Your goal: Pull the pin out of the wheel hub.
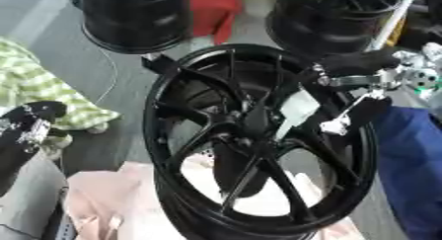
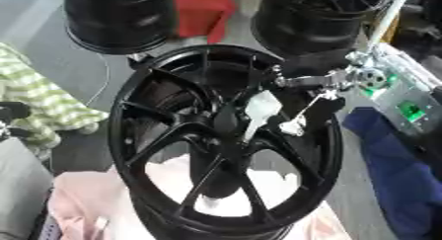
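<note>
Right now right hand above wheel hub, fingers reaching, closure unclear; slip risks missing pin.

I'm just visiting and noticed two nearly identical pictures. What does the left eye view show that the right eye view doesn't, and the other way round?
Only the left eye view shows the robot's left hand fully, resting idle at the left edge, fingers open. Only the right eye view shows a grey box with green parts at the right. Both share the big black wheel, two more black wheels behind it, the right hand reaching over the spokes toward a pale part, and the green checked cloth.
</note>
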`<control>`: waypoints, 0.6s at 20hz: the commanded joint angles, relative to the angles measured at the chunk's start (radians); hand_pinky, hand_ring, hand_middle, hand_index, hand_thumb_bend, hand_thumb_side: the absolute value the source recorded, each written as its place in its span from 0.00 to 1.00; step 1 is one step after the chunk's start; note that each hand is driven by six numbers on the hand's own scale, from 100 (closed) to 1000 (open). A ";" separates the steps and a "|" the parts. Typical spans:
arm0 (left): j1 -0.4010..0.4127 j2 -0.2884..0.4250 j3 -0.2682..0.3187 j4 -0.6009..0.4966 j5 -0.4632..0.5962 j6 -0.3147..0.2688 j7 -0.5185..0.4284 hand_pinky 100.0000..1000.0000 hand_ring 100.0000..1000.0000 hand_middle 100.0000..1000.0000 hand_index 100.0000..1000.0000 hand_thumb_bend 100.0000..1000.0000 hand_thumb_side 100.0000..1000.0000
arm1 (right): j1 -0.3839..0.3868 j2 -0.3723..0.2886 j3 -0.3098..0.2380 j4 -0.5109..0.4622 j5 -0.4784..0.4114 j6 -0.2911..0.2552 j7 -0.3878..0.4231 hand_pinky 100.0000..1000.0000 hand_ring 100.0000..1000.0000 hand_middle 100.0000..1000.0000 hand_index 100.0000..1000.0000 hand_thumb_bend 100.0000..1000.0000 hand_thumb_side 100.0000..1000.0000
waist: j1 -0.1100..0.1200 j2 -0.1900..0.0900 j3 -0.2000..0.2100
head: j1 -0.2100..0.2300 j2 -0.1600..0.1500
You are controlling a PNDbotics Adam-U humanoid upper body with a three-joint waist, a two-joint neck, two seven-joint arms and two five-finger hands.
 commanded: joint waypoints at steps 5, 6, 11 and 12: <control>-0.011 0.010 -0.002 -0.019 0.005 -0.001 -0.005 0.63 0.82 0.68 0.72 0.00 0.48 | -0.021 -0.010 -0.015 0.024 0.021 -0.020 0.006 0.78 0.79 0.65 0.91 0.00 0.26 | 0.003 -0.007 0.002 | -0.006 -0.010; -0.012 0.010 -0.002 -0.019 0.005 -0.001 -0.005 0.63 0.82 0.68 0.72 0.00 0.48 | -0.022 -0.008 -0.016 0.027 0.023 -0.020 0.005 0.78 0.78 0.63 0.91 0.00 0.26 | 0.002 -0.007 0.003 | -0.006 -0.010; -0.012 0.010 -0.002 -0.020 0.005 0.000 -0.006 0.63 0.82 0.68 0.72 0.00 0.48 | -0.028 -0.001 -0.019 0.043 0.034 -0.024 -0.004 0.77 0.76 0.56 0.89 0.00 0.25 | 0.001 -0.006 0.006 | -0.006 -0.012; -0.012 0.010 -0.002 -0.020 0.005 0.000 -0.006 0.63 0.82 0.68 0.72 0.00 0.48 | -0.029 0.000 -0.020 0.047 0.036 -0.024 -0.007 0.76 0.75 0.53 0.86 0.00 0.25 | 0.001 -0.005 0.007 | -0.007 -0.012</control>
